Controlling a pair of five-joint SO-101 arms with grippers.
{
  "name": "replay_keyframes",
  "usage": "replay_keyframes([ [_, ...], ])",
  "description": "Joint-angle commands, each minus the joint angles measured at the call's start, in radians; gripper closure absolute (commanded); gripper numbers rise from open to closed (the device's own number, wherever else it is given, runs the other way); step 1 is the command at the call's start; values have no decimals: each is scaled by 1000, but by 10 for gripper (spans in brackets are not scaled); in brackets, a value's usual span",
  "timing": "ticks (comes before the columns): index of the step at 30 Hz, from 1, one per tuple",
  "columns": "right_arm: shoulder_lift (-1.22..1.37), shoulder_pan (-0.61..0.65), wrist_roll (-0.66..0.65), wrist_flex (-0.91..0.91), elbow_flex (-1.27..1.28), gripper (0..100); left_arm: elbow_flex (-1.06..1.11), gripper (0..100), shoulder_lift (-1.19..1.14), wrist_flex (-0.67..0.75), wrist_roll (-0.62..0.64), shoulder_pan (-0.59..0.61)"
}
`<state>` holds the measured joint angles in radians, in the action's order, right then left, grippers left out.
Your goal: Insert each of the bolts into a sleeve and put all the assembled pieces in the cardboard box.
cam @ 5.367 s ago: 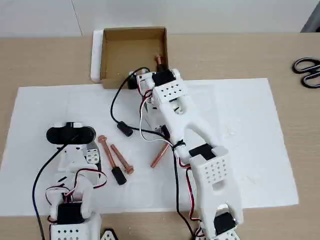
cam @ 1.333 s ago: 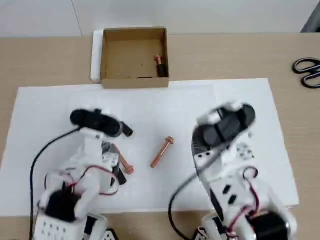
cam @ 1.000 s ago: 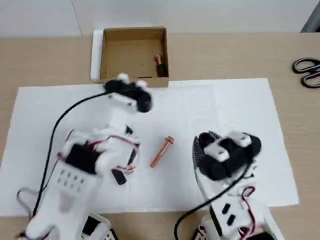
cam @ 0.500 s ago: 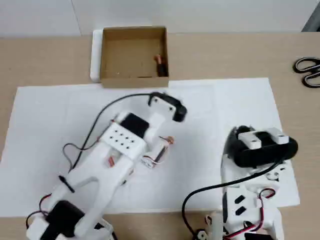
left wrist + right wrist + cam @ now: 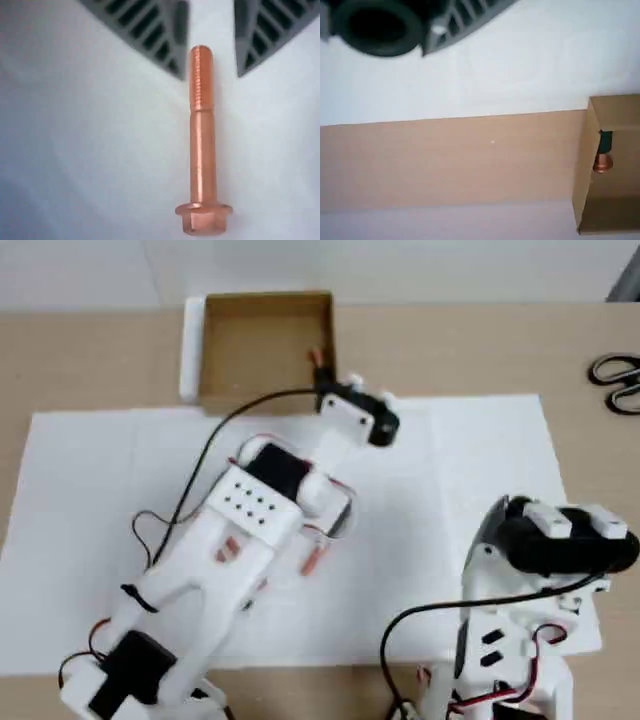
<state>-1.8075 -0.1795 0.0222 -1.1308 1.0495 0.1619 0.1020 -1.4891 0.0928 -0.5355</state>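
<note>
Your left pincer gapes empty astride the threaded tip of the copper hex-head bolt. Advance along its shank before closing.

Between the parted fingers of the left gripper the gap is occupied by the threaded end of the bolt, a strip of room being left on each side, and bare white paper is seen outside both fingers.
</note>
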Motion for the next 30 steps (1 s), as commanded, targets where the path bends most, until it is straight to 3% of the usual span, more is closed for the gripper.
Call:
replay_keyframes([
  [1, -8, -8, 14, 19, -5, 995, -45, 855, 5, 6, 5, -8],
  [12, -8, -5, 14, 19, 48, 995, -44, 851, -6, 32, 11, -8],
  [21, -8, -2, 14, 21, 52, 995, -125, 850, -276, 49, 87, -6],
  [30, -8, -2, 14, 21, 55, 995, -196, 850, -324, 35, 87, -6],
])
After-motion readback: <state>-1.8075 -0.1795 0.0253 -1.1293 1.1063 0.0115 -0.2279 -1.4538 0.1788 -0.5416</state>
